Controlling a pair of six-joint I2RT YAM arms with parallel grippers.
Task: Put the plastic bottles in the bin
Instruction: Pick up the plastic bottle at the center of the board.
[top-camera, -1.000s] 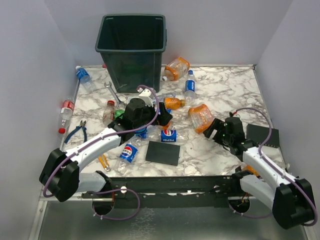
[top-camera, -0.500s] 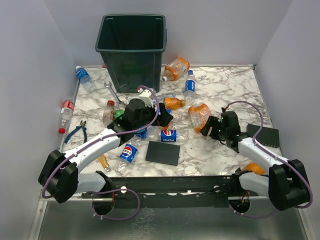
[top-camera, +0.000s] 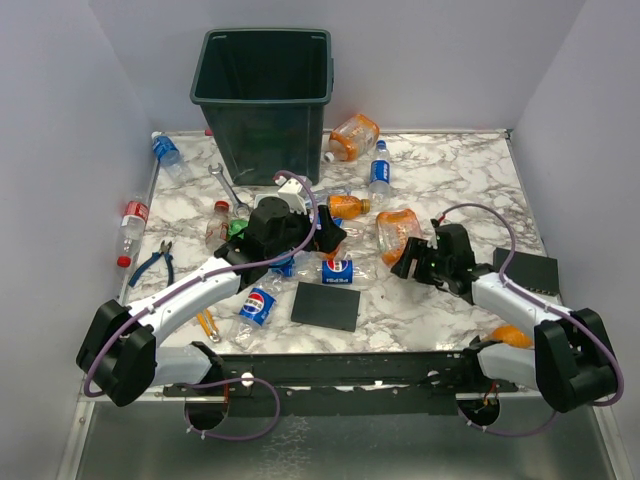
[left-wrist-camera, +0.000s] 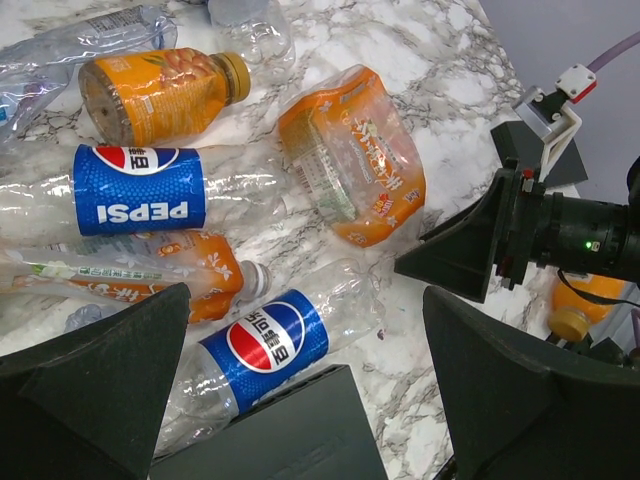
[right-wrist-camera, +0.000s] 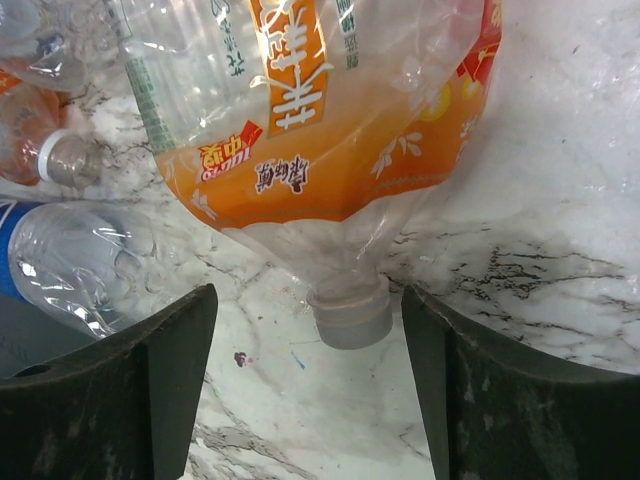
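The crushed orange-labelled bottle (right-wrist-camera: 330, 170) lies on the desk (right-wrist-camera: 560, 200) well short of the bin (top-camera: 265, 120), and we judge it light and springy, so our right jaws, spread astride its stiffer cap (right-wrist-camera: 350, 312), should pinch there; left jaws gape wide.

"PEPSI" on blue-labelled bottle (left-wrist-camera: 138, 189); Chinese characters on orange-labelled bottle (right-wrist-camera: 320, 130)

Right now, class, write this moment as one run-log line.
right hand: open, either side of cap of crushed orange bottle | left hand: open above Pepsi bottles | bin: upright, far side
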